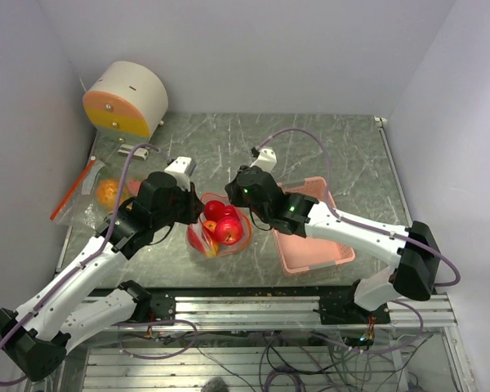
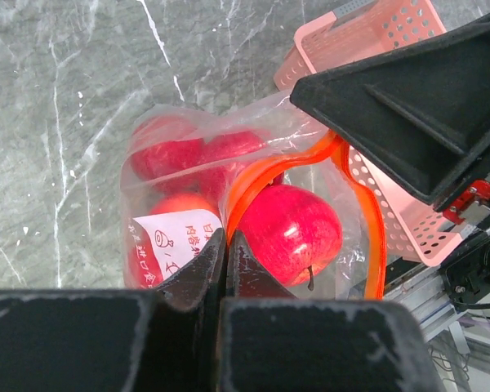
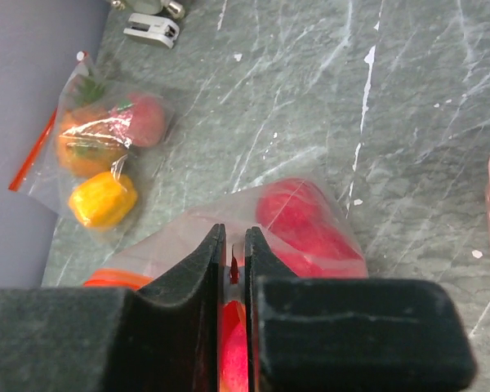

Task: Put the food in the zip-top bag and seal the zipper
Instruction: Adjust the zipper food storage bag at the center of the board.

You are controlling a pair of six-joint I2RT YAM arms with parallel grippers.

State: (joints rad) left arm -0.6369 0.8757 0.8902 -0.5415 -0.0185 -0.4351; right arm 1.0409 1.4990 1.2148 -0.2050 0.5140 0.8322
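Plainly, the zip-top bag (image 2: 229, 131) wears a white label (image 2: 175, 241), red Chinese print.

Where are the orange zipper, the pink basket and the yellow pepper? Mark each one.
orange zipper (image 2: 257, 175), left wrist view, on its curved near strip.
pink basket (image 1: 314, 249), top external view, on its floor.
yellow pepper (image 3: 104, 198), right wrist view, on its middle.

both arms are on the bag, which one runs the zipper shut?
Left, likely: the left gripper is shut right on one end of the orange zipper, so it can slide along. The right gripper pinches the bag opposite and could anchor.
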